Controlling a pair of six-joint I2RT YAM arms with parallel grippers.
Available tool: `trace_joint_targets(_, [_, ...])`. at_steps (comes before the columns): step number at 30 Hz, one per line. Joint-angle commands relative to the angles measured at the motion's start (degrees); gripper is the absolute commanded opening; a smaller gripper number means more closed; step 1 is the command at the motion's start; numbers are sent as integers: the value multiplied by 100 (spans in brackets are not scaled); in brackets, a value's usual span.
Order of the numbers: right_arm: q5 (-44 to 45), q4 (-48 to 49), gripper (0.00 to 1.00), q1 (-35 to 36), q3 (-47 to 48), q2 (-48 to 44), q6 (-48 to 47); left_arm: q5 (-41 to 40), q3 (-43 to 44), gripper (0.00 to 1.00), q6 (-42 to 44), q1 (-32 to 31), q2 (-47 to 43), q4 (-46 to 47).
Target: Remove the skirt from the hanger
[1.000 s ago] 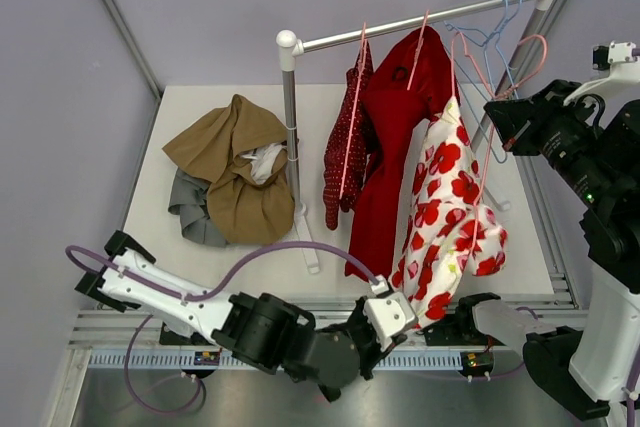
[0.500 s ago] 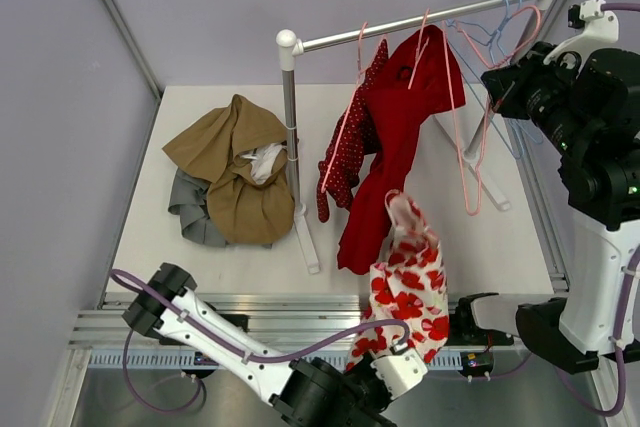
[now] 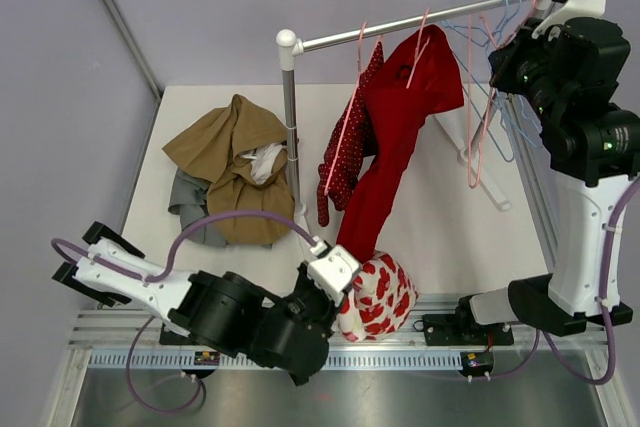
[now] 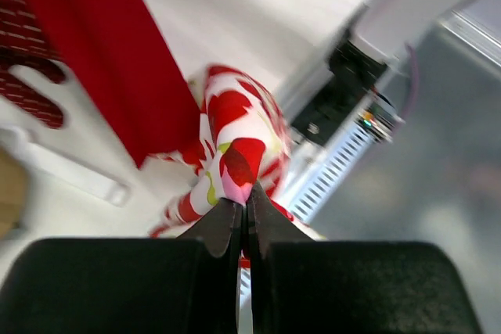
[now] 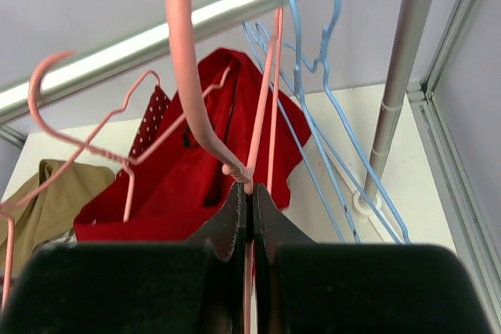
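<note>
The white skirt with red flowers [image 3: 378, 293] hangs bunched over the table's near edge, off its hanger. My left gripper [image 3: 340, 277] is shut on its fabric [image 4: 235, 166]. My right gripper [image 3: 503, 65] is up by the rail and shut on a bare pink hanger [image 5: 196, 107], which hangs down empty in the top view [image 3: 478, 117].
A red dress [image 3: 400, 137] and a dotted dark red garment [image 3: 345, 152] hang on the rail [image 3: 400, 27]. Blue hangers [image 5: 313, 99] hang at the rail's right end. A brown and grey clothes pile [image 3: 225, 172] lies left of the rack post [image 3: 291, 137].
The skirt has come off the pink hanger and now hangs over the table's near edge in my left gripper. My right gripper has moved the bare hanger toward the rail.
</note>
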Motion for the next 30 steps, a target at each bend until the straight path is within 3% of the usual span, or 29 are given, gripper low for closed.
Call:
trace_joint_targets(1, [50,333,0,9,446,431,-167,-907,478,0,334,285,-264,-490])
trace_joint_targets(7, [-152,201,0,9,1184,1292,-132,-1409,1085,0,1289,988,-932,-764])
trace_joint_targets(9, [-170,148,0,18,1421,1573,-132,-1445,1173,0,1686,1347,-1108,-528])
trace_joint_targets(13, [-196,95,0,18,1450,1768,-123,-1410,1174,0,3273,2068,-1652,517])
trace_joint_targets(17, [-100,542,0,9,450,1304,-123,-910,1270,0,4541,2982,-1716,1843])
trace_joint_targets(18, [-82,709,0,9,-249,945,-132,-674,1323,0,4814,3367,-1663,1960])
trace_joint_targets(20, [58,1192,0,9,-1121,609,-158,-409,1639,0,4974,3756,-1331,2040])
trace_joint_targets(24, [68,1159,4,9,-1556,283,-141,408,2105,0,4993,5337,-898,2040])
trace_joint_targets(26, [-20,1027,23,9,-1696,230,-115,882,2315,0,4896,6152,-758,2084])
trace_joint_targets(27, [-29,1027,47,9,-1758,134,-97,1163,2395,0,4835,6418,-592,2110])
trace_joint_targets(28, [23,1035,85,9,-1829,72,-53,1296,2509,0,4808,6690,-434,2058])
trace_joint_targets(29, [50,1053,96,9,-1899,11,-44,1454,2640,0,4782,6963,-284,1988])
trace_joint_targets(30, [93,1088,99,9,-2021,-129,-44,1777,2929,0,4695,7522,92,1900])
